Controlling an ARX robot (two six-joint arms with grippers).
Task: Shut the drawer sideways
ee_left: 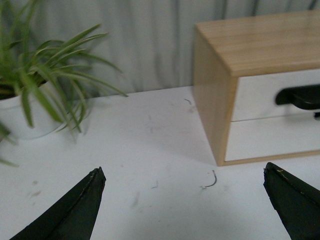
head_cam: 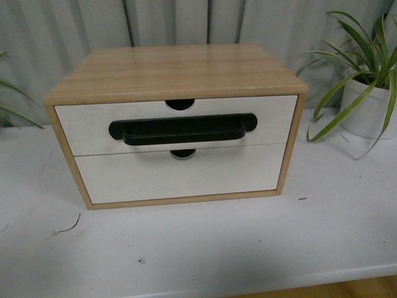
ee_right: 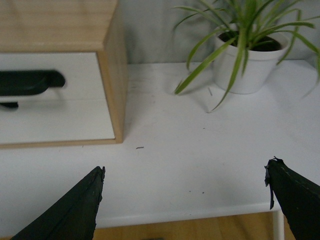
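A wooden cabinet stands on a white table. Its upper drawer has a white front, a long black bar handle and a semicircular notch in its top edge. The front looks about level with the cabinet frame. Below it is a plain white drawer front without a handle. Neither arm shows in the front view. My left gripper is open and empty over the table, left of the cabinet. My right gripper is open and empty near the table's front edge, right of the cabinet.
A potted plant in a white pot stands right of the cabinet and also shows in the right wrist view. Another potted plant stands to the cabinet's left. A grey curtain hangs behind.
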